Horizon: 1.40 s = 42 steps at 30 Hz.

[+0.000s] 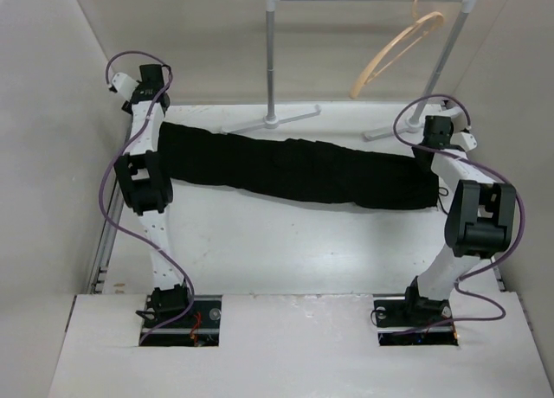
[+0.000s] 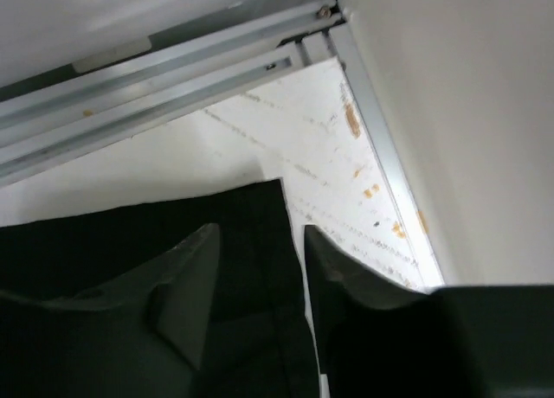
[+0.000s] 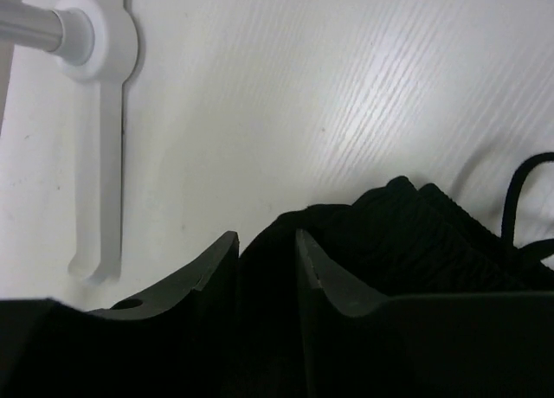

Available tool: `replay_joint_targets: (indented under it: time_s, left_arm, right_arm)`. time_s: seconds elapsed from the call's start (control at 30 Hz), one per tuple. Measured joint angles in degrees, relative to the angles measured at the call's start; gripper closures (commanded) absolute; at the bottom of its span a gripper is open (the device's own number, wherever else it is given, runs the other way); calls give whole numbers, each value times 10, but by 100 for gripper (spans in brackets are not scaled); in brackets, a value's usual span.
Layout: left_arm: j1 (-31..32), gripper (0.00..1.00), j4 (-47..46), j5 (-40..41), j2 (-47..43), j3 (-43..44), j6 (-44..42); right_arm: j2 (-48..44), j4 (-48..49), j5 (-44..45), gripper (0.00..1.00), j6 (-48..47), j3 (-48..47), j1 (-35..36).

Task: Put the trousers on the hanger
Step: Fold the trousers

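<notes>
We judge the trousers [image 1: 294, 171] soft, limp, best pinched at both ends: one lies under the left gripper's [image 2: 260, 242] parted fingers, one bunches under the right gripper's [image 3: 267, 242] partly open fingers, hold unclear.

White on the links, black at joint housings, on left arm [image 1: 157, 235] & right arm [image 1: 478, 215] alike. Purple cable looped along each, from black base plates at near edge of table [image 1: 303, 253] up to wrists. Dark grey matte fingers [image 2: 186, 279] w/ pointed tips on left gripper [image 2: 260, 234] & right gripper [image 3: 265, 236].
</notes>
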<state>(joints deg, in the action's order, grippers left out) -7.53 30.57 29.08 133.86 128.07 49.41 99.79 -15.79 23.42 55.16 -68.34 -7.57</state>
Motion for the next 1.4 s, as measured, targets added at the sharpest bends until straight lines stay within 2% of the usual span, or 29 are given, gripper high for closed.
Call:
replay_joint_targets:
  time_s: [0.1, 0.2, 0.27, 0.37, 0.43, 0.47, 0.53, 0.57, 0.63, 0.7, 0.73, 0.87, 1.03, 1.23, 1.4]
  left_arm:
    - [0, 30, -26, 12, 1, 6, -32]
    - [0, 28, -67, 14, -24, -21, -66]
    - [0, 28, -103, 10, -82, -109, -79]
    - [0, 31, -153, -7, -210, -301, -71]
    - [0, 33, -190, -22, -299, -436, -49]
    - [-1, 33, -206, -30, -334, -491, -35]
    - [-2, 33, -249, -48, -397, -610, -4]
    - [-5, 31, -268, -56, -421, -663, 9]
    - [-12, 30, -300, -80, -449, -753, 34]
    - [-26, 30, -327, -110, -458, -825, 56]
    - [-33, 29, -335, -124, -457, -847, 64]
    - [-54, 29, -403, -162, -459, -870, 96]
    - [-70, 30, -501, -192, -392, -855, 127]
    - [-76, 42, -585, -212, -305, -801, 152]
    - [-78, 58, -602, -219, -272, -779, 162]
  right_arm:
    - [-2, 2, 15, 30, -5, -14, 1]
    - [-24, 16, 23, 12, -20, -14, 7]
    - [-60, 38, 26, 6, -32, 8, 18]
    - [-143, 71, 31, 5, -43, 72, 46]
    - [-200, 89, 34, 18, -48, 121, 71]
    - [-226, 101, 36, 32, -50, 148, 85]
    - [-268, 116, 38, 66, -54, 199, 110]
    - [-288, 120, 38, 76, -54, 226, 122]
    - [-320, 125, 40, 80, -53, 273, 141]
    - [-352, 124, 40, 78, -49, 317, 161]
    - [-365, 124, 40, 73, -48, 334, 170]
    - [-418, 126, 42, 40, -41, 389, 216]
    - [-455, 128, 40, 18, -26, 438, 224]
    - [-446, 120, 27, 19, 1, 456, 144]
    - [-351, 134, 17, 24, 19, 455, 96]
